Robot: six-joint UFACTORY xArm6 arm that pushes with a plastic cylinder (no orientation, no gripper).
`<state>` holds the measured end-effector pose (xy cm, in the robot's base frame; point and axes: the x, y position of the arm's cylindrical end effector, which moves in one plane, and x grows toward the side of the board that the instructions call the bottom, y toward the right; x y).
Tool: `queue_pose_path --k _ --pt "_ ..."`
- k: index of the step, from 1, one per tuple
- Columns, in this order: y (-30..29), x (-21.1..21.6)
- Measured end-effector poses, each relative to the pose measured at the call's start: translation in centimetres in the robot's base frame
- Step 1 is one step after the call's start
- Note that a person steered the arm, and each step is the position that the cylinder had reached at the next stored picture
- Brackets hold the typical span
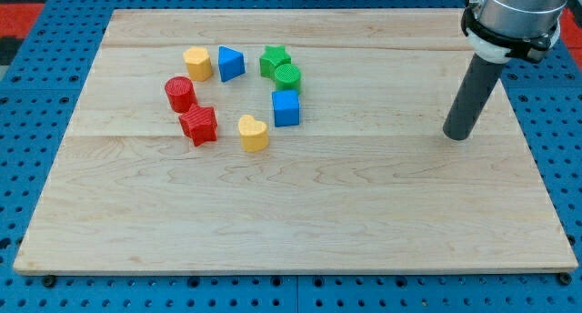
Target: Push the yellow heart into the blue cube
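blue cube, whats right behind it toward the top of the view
A green cylinder sits just behind the blue cube, with a green star behind that. The cylinder hides the star's near side. My tip is far off at the view's right.

pale wood-grain bench [364,222] on a blue pegboard [55,40]. yellow heart [254,133], blue cube [286,107], red star [198,125], red cylinder [180,94], yellow hexagon [197,64], blue triangle [230,65], green star [274,58], green cylinder [287,76]. dark grey tool, my tip [457,136].

My rod is a straight, matte dark-grey cylinder ending in my tip [457,136]. Above it sit a white ring, a black band, and a silvery-grey metal housing.
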<state>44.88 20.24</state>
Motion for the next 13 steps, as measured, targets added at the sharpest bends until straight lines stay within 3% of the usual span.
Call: queue_pose_path --k 3,5,7,8,10,13 --pt "-0.5 2.2" --pt "-9.8 9.4" --pt "-24.9 7.6" --pt "-27.0 4.4" --pt "-32.9 3.5" --pt "-29.2 3.1"
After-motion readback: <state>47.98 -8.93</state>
